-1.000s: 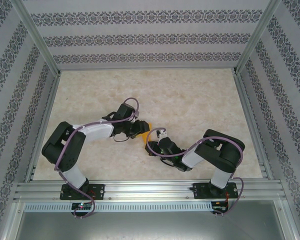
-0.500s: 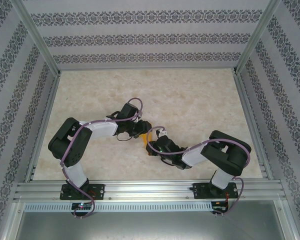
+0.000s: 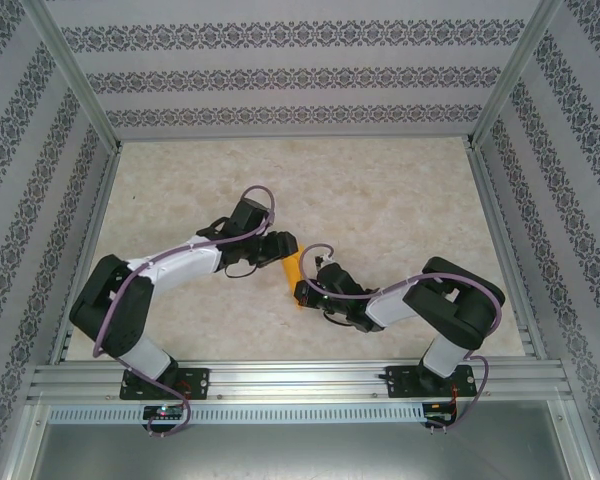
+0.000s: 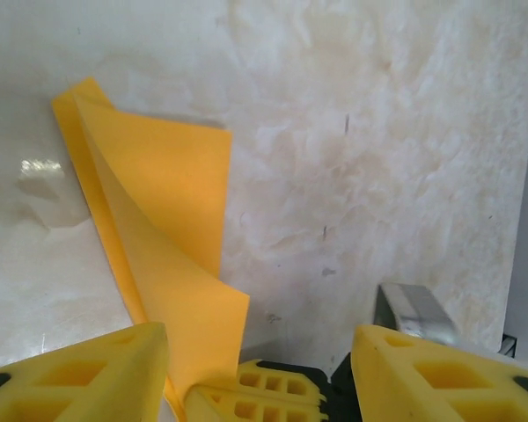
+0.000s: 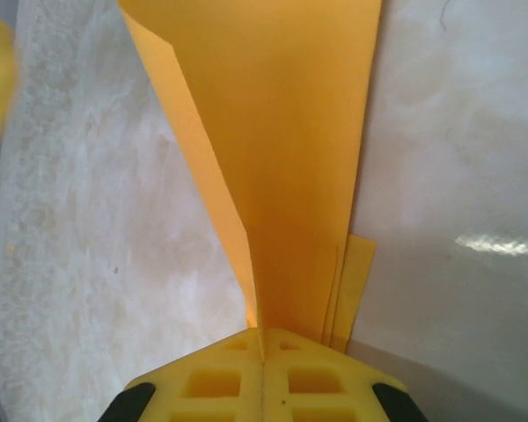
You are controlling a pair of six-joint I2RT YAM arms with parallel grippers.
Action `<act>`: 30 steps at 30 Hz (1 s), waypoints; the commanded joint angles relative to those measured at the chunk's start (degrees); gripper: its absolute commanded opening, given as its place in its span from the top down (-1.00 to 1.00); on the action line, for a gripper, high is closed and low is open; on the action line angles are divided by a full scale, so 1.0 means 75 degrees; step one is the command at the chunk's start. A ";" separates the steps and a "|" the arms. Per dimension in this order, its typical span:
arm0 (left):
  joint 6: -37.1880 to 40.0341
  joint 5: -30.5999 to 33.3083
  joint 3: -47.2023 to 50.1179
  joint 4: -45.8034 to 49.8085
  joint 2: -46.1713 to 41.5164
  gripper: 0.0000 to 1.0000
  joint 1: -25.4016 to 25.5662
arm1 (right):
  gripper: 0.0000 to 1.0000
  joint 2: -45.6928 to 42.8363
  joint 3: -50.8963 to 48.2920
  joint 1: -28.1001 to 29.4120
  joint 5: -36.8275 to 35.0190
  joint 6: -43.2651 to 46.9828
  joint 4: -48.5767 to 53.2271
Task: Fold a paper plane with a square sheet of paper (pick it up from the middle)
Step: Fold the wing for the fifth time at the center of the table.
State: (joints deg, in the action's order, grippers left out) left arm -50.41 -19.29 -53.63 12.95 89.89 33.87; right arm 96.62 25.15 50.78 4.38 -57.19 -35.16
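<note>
— Top view: the paper plane (image 3: 293, 270) is spotted near the middle of the table (image 3: 380, 190), between the left gripper (image 3: 280, 248) and the right gripper (image 3: 302, 292).
— Is it gripped?
— Left wrist view: that gripper's fingers (image 4: 79, 374) are held spread, the paper plane (image 4: 158, 220) lying loose below them.
— Right wrist view: the fingers (image 5: 229, 378) are pressed together, and the paper plane's (image 5: 282, 132) narrow end is pinched.

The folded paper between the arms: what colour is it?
The paper is plain orange-yellow, clearest in the right wrist view.
</note>
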 commanded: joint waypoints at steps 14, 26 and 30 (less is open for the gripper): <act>-0.0590 -0.0683 0.0675 -0.0895 -0.0072 -0.23 0.0005 | 0.88 0.0196 0.0251 -0.0267 0.0696 -0.0415 0.1826; -0.1143 -0.1407 0.0209 -0.1921 0.0953 -0.24 0.0000 | 0.85 0.0385 0.0340 -0.0246 0.0690 -0.0004 0.2063; -0.1187 -0.1632 0.0037 -0.2067 0.1156 -0.24 0.0019 | 0.85 0.0407 0.0382 -0.0262 0.0681 -0.0027 0.2061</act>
State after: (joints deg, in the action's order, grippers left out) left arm -57.82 -29.23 -51.16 2.09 97.91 33.87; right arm 96.36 28.47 48.62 10.07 -58.78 -27.68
